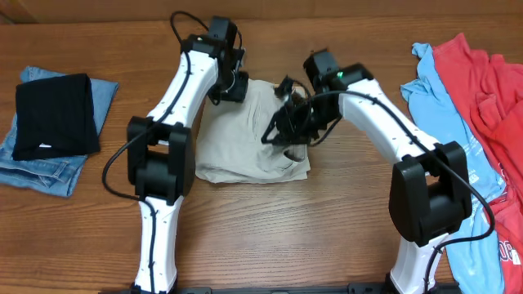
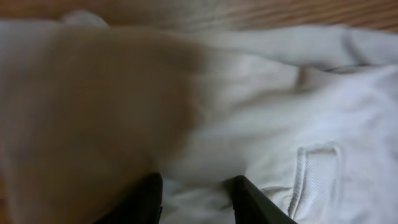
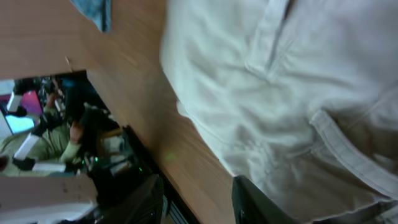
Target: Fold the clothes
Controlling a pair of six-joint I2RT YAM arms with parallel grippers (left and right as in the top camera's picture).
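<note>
The beige shorts (image 1: 245,151) of the clothes lie folded into a rough square at mid-table. My left gripper (image 1: 231,88) sits at their far left corner. In the left wrist view its fingers (image 2: 149,200) stand either side of bunched beige cloth (image 2: 280,112), part open. My right gripper (image 1: 288,135) hovers over the right side of the shorts. It is open (image 3: 199,202), with bare wood between the fingers and one finger (image 3: 255,202) over the hem of the shorts (image 3: 298,81). A light-blue top (image 1: 441,106) and a red top (image 1: 482,90) lie at the far right.
A black garment (image 1: 55,114) lies folded on blue jeans (image 1: 45,171) at the left side of the table. The table's near edge (image 3: 134,140) shows in the right wrist view, with a room beyond it. Wooden tabletop (image 1: 270,229) lies in front of the shorts.
</note>
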